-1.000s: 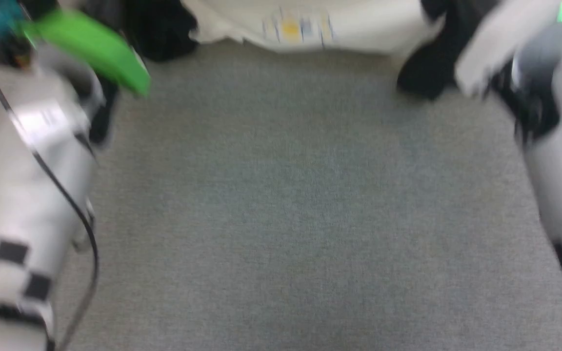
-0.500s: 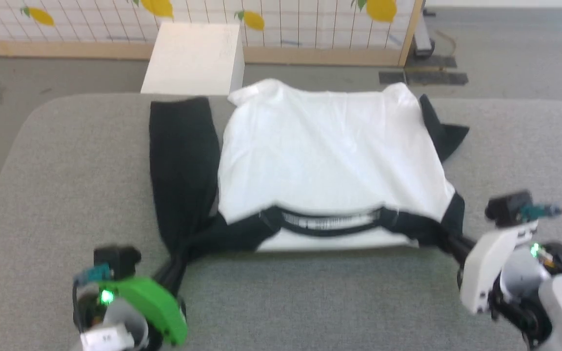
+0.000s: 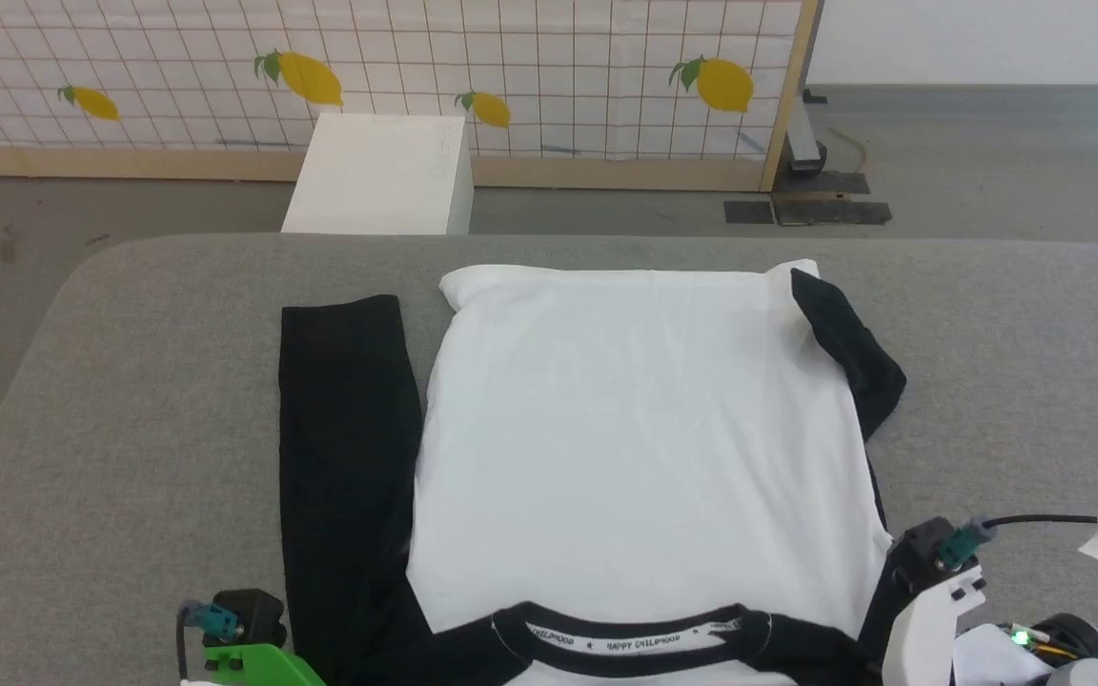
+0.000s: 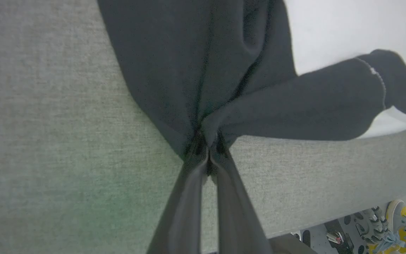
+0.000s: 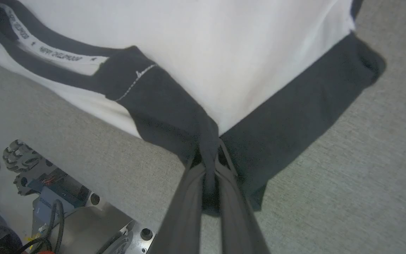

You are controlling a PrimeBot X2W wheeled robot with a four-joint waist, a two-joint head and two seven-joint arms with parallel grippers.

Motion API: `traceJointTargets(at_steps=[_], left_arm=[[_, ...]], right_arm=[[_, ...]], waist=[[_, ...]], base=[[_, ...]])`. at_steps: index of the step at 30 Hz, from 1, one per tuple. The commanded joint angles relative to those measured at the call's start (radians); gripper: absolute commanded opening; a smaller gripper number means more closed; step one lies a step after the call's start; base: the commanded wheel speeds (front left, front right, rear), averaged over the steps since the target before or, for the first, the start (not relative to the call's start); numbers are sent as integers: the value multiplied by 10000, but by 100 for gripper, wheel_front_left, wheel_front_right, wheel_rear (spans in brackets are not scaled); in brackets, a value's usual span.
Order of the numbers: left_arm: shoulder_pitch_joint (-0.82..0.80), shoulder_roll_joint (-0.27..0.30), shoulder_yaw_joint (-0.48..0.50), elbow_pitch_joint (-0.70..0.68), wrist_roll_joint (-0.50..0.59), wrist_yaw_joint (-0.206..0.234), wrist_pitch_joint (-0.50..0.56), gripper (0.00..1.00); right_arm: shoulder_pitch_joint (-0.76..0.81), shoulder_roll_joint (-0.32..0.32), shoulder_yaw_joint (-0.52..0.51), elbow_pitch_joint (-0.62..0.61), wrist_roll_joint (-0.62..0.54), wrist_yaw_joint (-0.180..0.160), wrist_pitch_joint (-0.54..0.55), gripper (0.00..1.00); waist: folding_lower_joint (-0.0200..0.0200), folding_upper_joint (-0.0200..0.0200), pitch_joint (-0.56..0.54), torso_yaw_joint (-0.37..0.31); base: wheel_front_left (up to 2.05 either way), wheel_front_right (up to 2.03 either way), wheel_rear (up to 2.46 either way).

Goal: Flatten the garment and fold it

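Grey fabric covers the table (image 3: 130,381), where the garment (image 3: 635,448) lies spread flat, white body up, neck band (image 3: 640,641) nearest the robot. At its shoulders, the left tool (image 4: 208,153) and the right tool (image 5: 210,164) each pinch black cloth.

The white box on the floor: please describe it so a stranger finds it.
Find the grey fabric table holding the white shirt with black sleeves. Beyond its far edge, before the lemon-patterned grid panel, stands a white rectangular box. Unlike the panel, it shows no lemons.
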Motion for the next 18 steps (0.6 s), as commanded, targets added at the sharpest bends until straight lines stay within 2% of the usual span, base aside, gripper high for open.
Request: traceJointTargets(at_steps=[1, 6, 9, 10, 11, 12, 13, 18], left_arm=[[353, 33, -88, 118, -184, 118, 207, 0], [288, -149, -185, 175, -436, 133, 620, 0], [264, -227, -67, 210, -599, 129, 598, 0], [265, -235, -29, 217, -645, 133, 592, 24], [274, -221, 19, 209, -702, 163, 610, 81], [264, -188, 85, 182, -703, 207, 557, 100], [267, -146, 161, 136, -735, 249, 527, 100], [410, 164, 613, -497, -1136, 475, 635, 100]], right_arm=[[174, -17, -8, -8, -62, -19, 335, 0], [218, 192, 229, -1, -321, -19, 1190, 0], [171, 372, 166, -7, -419, -19, 1219, 0], [146, 417, 99, -30, -481, -19, 1103, 0], [154, 481, 22, -1, -500, -19, 1063, 20], [142, 465, 11, -24, -568, -19, 1043, 72], [124, 495, -96, -72, -588, -19, 912, 100], [253, 605, -743, -430, -303, -19, 750, 100]], waist=[[1, -1, 84, 18], [1, -1, 255, 18], [1, -1, 283, 2], [1, -1, 275, -4], [1, -1, 261, -12], [1, -1, 248, -20], [1, -1, 228, -31], [1, -1, -8, -35]], base=[[0, 0, 0], [0, 0, 0], [0, 0, 0], [0, 0, 0], [0, 0, 0], [0, 0, 0], [0, 0, 0], [0, 0, 0]])
